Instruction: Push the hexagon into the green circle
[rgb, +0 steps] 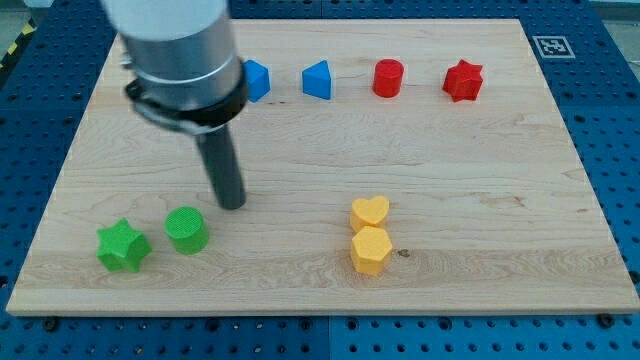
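Observation:
The yellow hexagon lies at the view's bottom middle, touching a yellow heart just above it. The green circle lies at the view's bottom left, with a green star to its left. My tip rests on the board just above and right of the green circle, a small gap apart from it, and far left of the hexagon.
Along the view's top lie a blue block partly behind the arm, a blue block, a red cylinder and a red star. The wooden board ends close below the hexagon.

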